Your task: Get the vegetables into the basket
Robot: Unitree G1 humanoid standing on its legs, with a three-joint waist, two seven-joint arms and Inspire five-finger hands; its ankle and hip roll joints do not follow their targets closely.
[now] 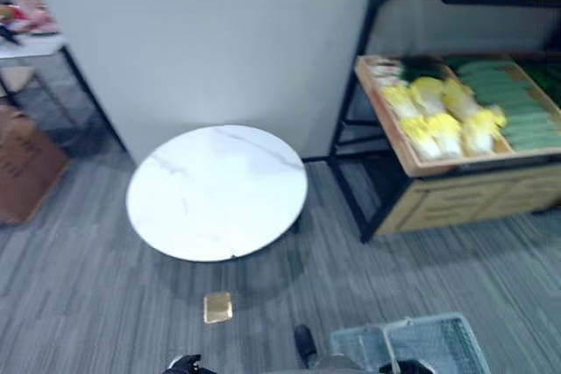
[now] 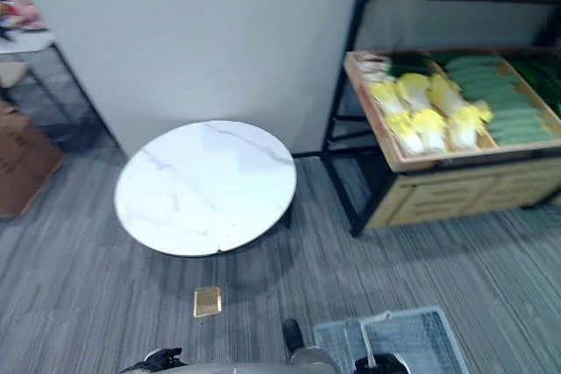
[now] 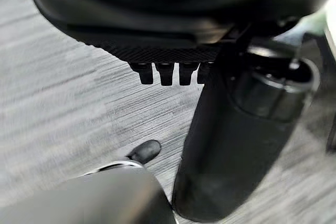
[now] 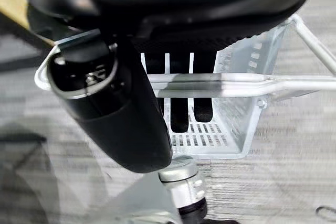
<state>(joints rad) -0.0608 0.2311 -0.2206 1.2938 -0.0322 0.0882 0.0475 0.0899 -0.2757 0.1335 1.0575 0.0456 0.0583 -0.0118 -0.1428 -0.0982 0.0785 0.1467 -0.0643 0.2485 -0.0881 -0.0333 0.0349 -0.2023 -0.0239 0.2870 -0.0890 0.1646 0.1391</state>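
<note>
Basket (image 4: 231,129) of pale blue-grey perforated plastic, rectangular, with thin light metal handles, hangs from the right hand (image 4: 173,51): the fingers (image 4: 181,114) are curled round the handle bar (image 4: 236,83), which crosses in front of them, and the slotted basket floor lies just beyond the fingertips. The basket interior that is visible holds nothing. In the head views the basket (image 1: 438,339) sits low at the robot's right, above grey striped floor (image 1: 88,286). Vegetables (image 1: 438,116) lie well apart from either hand, in a slanted wooden crate (image 1: 394,142) on a black shelf rack: yellow-white cabbages beside rows of green vegetables. Left hand (image 3: 173,35) hangs over the floor, its fingers (image 3: 165,73) open, grasping nothing. A round white marble-patterned bench (image 1: 217,192) stands between the hands and the wall, with a small gold-coloured tile (image 1: 217,306) on the floor just before it.
</note>
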